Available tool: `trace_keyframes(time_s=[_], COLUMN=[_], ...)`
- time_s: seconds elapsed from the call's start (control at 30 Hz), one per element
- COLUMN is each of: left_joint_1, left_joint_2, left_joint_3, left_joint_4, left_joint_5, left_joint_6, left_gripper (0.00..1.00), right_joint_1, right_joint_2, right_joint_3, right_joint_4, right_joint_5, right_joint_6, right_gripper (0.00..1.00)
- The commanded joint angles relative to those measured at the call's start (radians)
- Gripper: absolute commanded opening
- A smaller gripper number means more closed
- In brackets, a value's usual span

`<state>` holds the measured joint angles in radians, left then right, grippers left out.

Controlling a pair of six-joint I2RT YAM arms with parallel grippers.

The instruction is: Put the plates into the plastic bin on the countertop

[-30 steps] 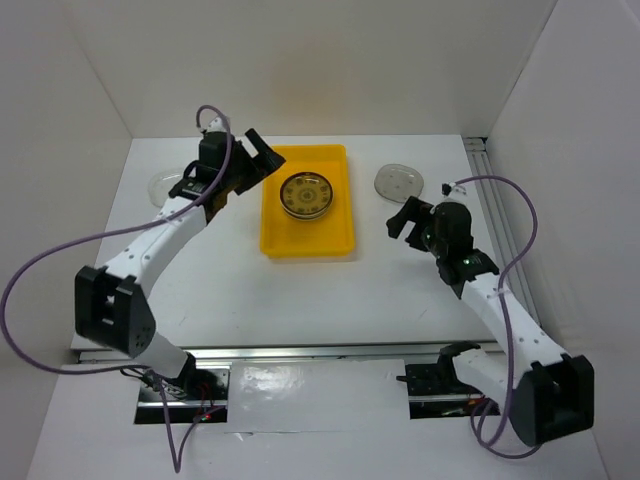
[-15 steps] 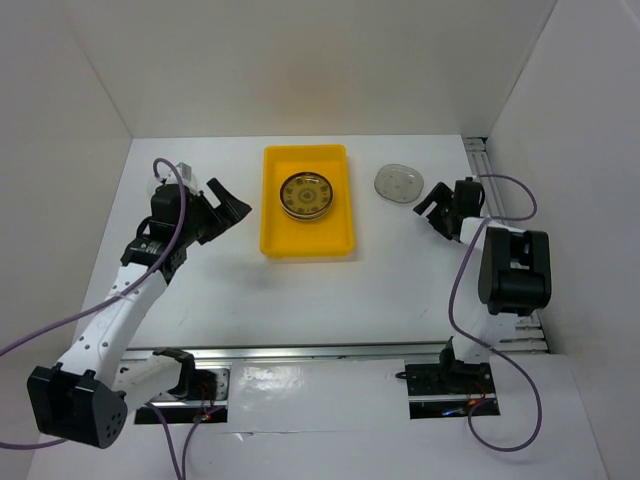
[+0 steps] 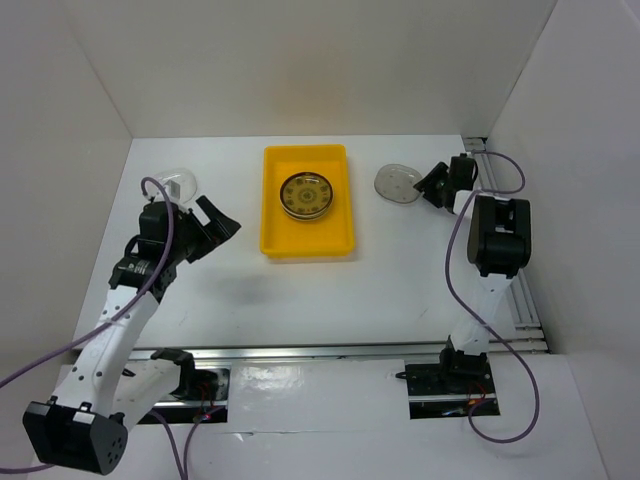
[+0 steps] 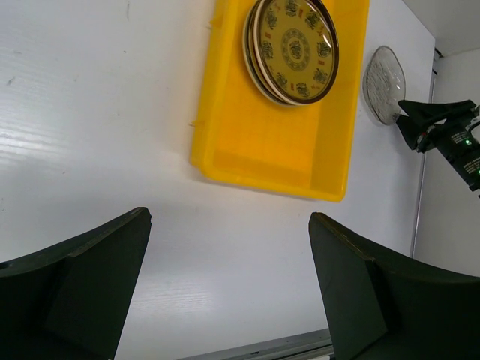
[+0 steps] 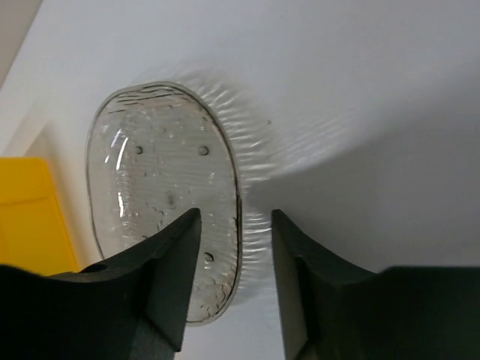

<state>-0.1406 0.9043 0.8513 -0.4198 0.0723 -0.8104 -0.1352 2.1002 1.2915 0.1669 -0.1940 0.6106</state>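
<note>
The yellow plastic bin [image 3: 308, 235] [image 4: 274, 146] sits mid-countertop with a gold-brown patterned plate [image 3: 306, 194] [image 4: 294, 46] in its far half. A clear glassy plate [image 3: 397, 183] [image 5: 150, 172] [image 4: 384, 73] lies to the right of the bin. My right gripper [image 3: 432, 186] [image 5: 235, 217] straddles that plate's right rim, one finger over the plate and one over the table, with a gap on both sides. A second clear plate [image 3: 172, 184] lies at the back left. My left gripper [image 3: 215, 232] [image 4: 229, 217] hangs wide open and empty, left of the bin.
White walls close in the countertop [image 3: 300, 290] on the left, back and right. A metal rail [image 3: 500, 215] runs along the right edge beside the right arm. The arm bases and cables are at the near edge.
The left arm has drawn back from the bin to the left and toward the front. The right arm swung to the back right, and its jaws have narrowed around the clear plate's rim.
</note>
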Motion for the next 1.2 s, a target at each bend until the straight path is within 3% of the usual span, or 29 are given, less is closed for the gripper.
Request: trace_keyframes(time_s=[0.0, 0.2, 0.33, 0.63, 0.77, 0.83, 0.97, 1.1, 1.17], left_joint_1=[0.022, 0.053, 0.062, 0.062, 0.062, 0.062, 0.062, 0.062, 0.062], left_joint_2=[-0.019, -0.019, -0.019, -0.047, -0.07, -0.07, -0.07, -0.07, -0.07], left_joint_3=[-0.023, -0.046, -0.057, -0.066, -0.086, -0.086, -0.097, -0.115, -0.124], left_joint_4=[-0.005, -0.005, -0.014, -0.036, -0.036, -0.036, -0.025, -0.025, -0.025], left_joint_5=[-0.003, 0.037, 0.047, 0.058, 0.058, 0.058, 0.067, 0.077, 0.077], left_joint_6=[0.024, 0.024, 0.024, 0.062, 0.062, 0.062, 0.053, 0.053, 0.053], left_gripper=[1.0, 1.0, 1.0, 1.0, 1.0, 1.0, 1.0, 1.0, 1.0], right_joint_1=[0.003, 0.003, 0.003, 0.08, 0.138, 0.181, 0.269, 0.367, 0.411], right_joint_2=[0.079, 0.138, 0.095, -0.189, -0.285, -0.286, -0.154, -0.011, 0.017], right_joint_3=[0.04, 0.069, 0.057, 0.054, 0.066, 0.115, 0.34, 0.54, 0.561], right_joint_4=[-0.11, -0.161, -0.161, -0.136, -0.109, -0.079, -0.233, -0.343, -0.353], right_joint_5=[0.03, 0.03, 0.053, 0.198, 0.179, 0.066, -0.109, -0.107, -0.055], right_joint_6=[-0.011, -0.02, -0.02, -0.002, -0.021, -0.102, -0.219, -0.253, -0.253], right_gripper=[0.48, 0.11, 0.0, 0.0, 0.0, 0.0, 0.0, 0.0, 0.0])
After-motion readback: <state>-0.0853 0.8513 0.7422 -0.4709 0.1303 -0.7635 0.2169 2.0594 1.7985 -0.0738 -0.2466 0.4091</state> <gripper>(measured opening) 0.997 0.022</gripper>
